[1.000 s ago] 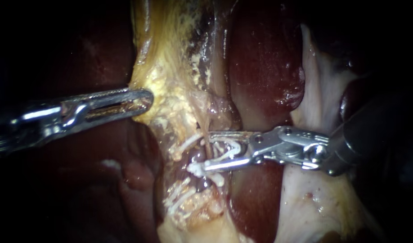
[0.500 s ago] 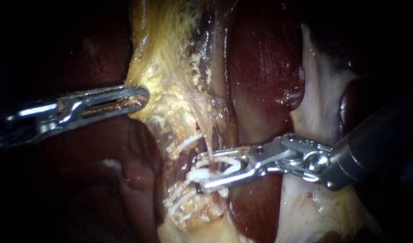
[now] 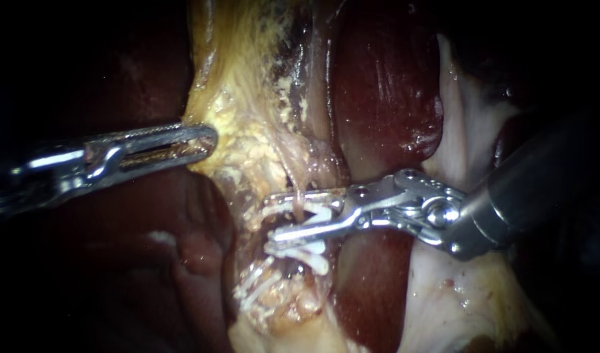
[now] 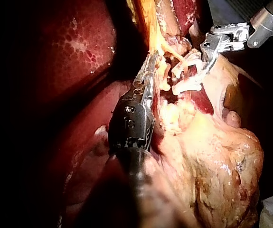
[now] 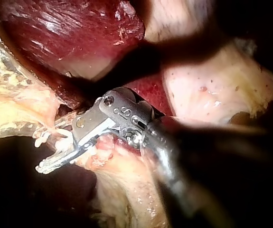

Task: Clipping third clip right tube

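Dark red liver (image 3: 385, 85) backs the field. Right tool (image 3: 278, 216), jaws spread and carrying an open clip (image 3: 323, 214), straddles the right tube (image 3: 297, 185), which runs crosswise between them; seated clips (image 3: 300, 250) lie just beside its lower jaw. Left tool (image 3: 205, 142) pinches fatty tissue (image 3: 248, 124) aside.

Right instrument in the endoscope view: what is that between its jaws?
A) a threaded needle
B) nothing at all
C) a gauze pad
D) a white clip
D: a white clip is held between the two spread jaws of the right instrument.
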`<state>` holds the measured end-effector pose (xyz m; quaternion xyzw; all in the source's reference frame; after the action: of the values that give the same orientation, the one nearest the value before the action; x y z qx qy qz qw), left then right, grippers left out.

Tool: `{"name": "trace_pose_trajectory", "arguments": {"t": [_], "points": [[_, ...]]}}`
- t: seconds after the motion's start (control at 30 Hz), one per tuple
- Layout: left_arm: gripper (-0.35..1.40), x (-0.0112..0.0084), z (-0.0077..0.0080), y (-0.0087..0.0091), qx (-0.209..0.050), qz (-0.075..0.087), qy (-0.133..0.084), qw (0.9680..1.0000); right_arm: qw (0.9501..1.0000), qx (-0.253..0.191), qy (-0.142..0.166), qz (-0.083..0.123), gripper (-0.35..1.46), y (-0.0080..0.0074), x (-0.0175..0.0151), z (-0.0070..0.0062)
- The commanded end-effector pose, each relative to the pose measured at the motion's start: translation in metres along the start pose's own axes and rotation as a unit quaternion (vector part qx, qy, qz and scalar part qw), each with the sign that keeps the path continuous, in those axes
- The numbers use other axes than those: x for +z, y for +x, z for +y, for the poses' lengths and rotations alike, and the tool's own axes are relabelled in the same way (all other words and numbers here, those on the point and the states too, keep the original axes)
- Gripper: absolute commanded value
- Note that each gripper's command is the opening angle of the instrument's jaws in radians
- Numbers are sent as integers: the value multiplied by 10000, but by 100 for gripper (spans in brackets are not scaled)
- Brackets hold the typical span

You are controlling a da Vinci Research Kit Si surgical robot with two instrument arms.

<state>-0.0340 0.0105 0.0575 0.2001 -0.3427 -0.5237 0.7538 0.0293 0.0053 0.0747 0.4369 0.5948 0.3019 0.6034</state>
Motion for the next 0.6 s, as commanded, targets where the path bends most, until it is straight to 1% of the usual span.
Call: {"name": "trace_pose_trajectory", "arguments": {"t": [0.03, 0.07, 0.1, 0.13, 0.2, 0.23, 0.33, 0.6], "points": [[-35, 0, 0, 0, -1, 0, -5, 10000, 9998, 182, -37, 21, -11, 1, -2, -1], [-35, 0, 0, 0, -1, 0, -5, 10000, 9995, 301, -77, 45, -31, 0, -4, -1], [-35, 0, 0, 0, -1, 0, -5, 10000, 9991, 391, -132, 79, -35, 1, -7, -1], [-35, 0, 0, 0, -1, 0, -5, 10000, 9988, 450, -191, 81, -35, 1, -8, 0], [-35, 0, 0, 0, -1, 0, -5, 10000, 9973, 593, -433, 10, -35, 3, -12, 2], [-35, 0, 0, 0, -1, 0, -5, 10000, 9970, 593, -496, -4, -35, 3, -13, 3], [-35, 0, 0, 0, -1, 0, -5, 10000, 9967, 627, -510, -12, -35, 3, -15, 5], [-35, 0, 0, 0, -1, 0, -5, 10000, 9962, 713, -497, -16, -35, 2, -13, 5]]}}
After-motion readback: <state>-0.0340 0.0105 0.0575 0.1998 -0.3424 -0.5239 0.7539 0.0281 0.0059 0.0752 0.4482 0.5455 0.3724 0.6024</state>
